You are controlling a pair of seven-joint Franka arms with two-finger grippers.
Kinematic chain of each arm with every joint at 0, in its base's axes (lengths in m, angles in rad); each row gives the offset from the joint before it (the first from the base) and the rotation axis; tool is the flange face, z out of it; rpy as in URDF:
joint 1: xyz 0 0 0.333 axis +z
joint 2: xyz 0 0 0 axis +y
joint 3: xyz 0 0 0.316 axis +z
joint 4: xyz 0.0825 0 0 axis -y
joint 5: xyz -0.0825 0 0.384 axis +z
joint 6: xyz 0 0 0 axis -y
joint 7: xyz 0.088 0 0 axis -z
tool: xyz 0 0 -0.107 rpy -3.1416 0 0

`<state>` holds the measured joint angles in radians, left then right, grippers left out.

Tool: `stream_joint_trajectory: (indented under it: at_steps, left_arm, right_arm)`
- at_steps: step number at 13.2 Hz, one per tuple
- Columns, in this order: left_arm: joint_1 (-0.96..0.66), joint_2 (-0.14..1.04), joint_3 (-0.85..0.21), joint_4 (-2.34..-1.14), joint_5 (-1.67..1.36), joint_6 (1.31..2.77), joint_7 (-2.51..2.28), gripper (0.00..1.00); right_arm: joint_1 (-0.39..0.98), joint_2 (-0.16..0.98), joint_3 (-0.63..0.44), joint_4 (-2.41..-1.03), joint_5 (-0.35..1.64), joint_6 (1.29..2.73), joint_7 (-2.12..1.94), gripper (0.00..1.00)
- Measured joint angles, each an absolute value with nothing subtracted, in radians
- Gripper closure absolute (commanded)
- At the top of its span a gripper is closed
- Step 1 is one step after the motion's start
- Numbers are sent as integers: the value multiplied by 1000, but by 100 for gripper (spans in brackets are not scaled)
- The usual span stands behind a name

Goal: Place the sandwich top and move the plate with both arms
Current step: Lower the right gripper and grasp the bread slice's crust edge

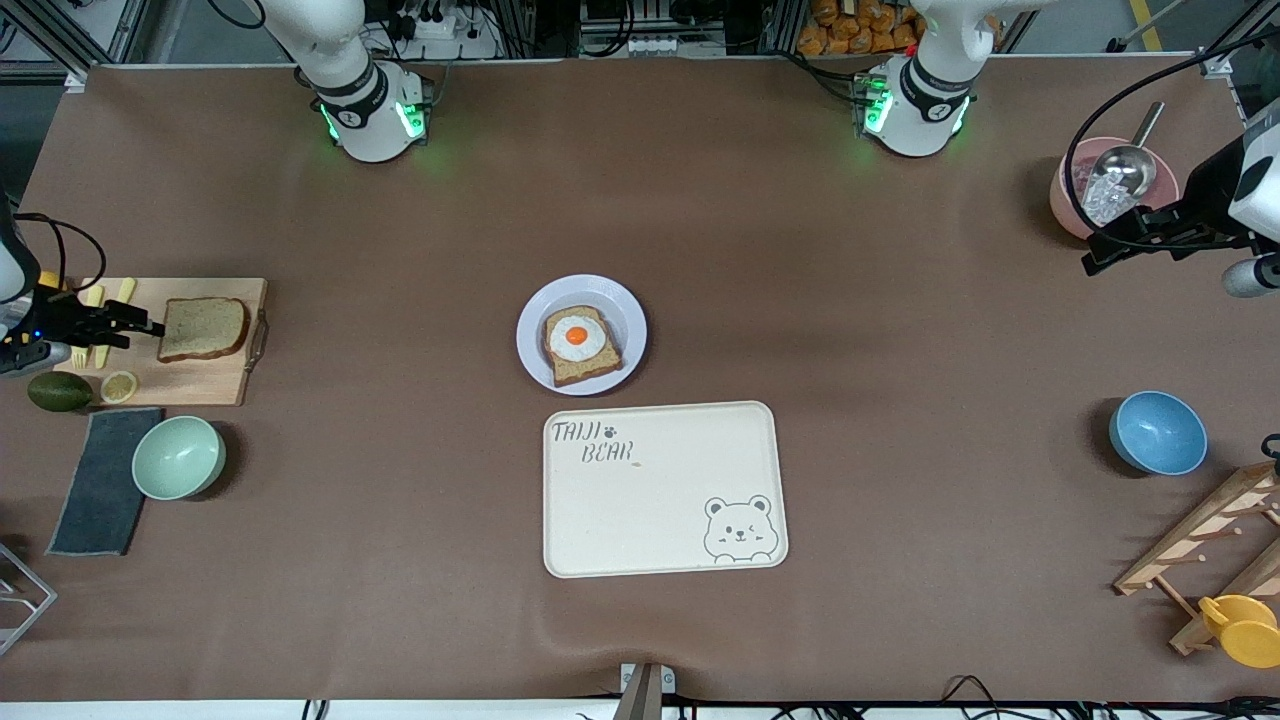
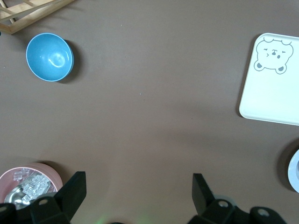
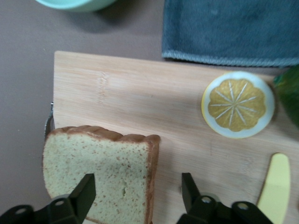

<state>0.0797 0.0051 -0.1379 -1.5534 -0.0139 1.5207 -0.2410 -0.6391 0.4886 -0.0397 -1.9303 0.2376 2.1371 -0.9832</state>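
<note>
The sandwich top [image 1: 203, 328], a plain brown slice with a darker crust, lies flat on the wooden cutting board [image 1: 200, 385] at the right arm's end of the table. My right gripper [image 1: 145, 328] is low at its straight end and open. In the right wrist view [image 3: 138, 191] one finger [image 3: 86, 191] is over the sandwich top [image 3: 98, 172] and the other over bare board. The plate [image 1: 625, 310] sits mid-table and carries a bread slice with a fried egg [image 1: 577, 338]. My left gripper [image 1: 1100, 248] waits open [image 2: 138, 196] above the table beside the pink bowl [image 1: 1070, 195].
The cream bear tray [image 1: 665, 488] lies just nearer the camera than the plate. By the board lie a lemon slice [image 1: 119, 386], an avocado [image 1: 58, 391], a mint bowl [image 1: 178, 457] and a grey cloth [image 1: 100, 490]. A blue bowl [image 1: 1158, 432] and a wooden rack [image 1: 1210, 540] stand at the left arm's end.
</note>
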Motion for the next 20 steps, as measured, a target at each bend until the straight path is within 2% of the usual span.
stream_joint_trajectory:
  at_steps: [2, 4, 9, 12, 13, 16, 17, 20]
  left_arm:
    - [80, 5, -138, -1556, -16, 1521, -241, 0]
    - [81, 5, -138, -1557, -34, 1521, -241, 0]
    - [84, 5, -133, -1558, -60, 1522, -241, 0]
    - [92, 5, -132, -1558, -64, 1522, -238, 0]
    - [100, 5, -132, -1558, -64, 1522, -227, 0]
    - [124, 5, -131, -1558, -82, 1522, -189, 0]
    - [126, 4, -131, -1558, -86, 1522, -186, 0]
    - [125, 2, -135, -1558, -89, 1522, -185, 0]
  right_arm:
    - [-656, 510, -40, -1930, 248, 2141, -995, 36]
    - [-662, 517, -40, -1930, 252, 2141, -997, 45]
    - [-662, 517, -38, -1930, 253, 2141, -997, 46]
    - [-662, 527, -38, -1931, 279, 2137, -997, 55]
    - [-662, 532, -38, -1931, 285, 2136, -997, 60]
    - [-663, 535, -38, -1932, 292, 2131, -997, 95]
    - [-663, 535, -38, -1932, 294, 2129, -997, 100]
    - [-663, 535, -38, -1932, 294, 2129, -997, 100]
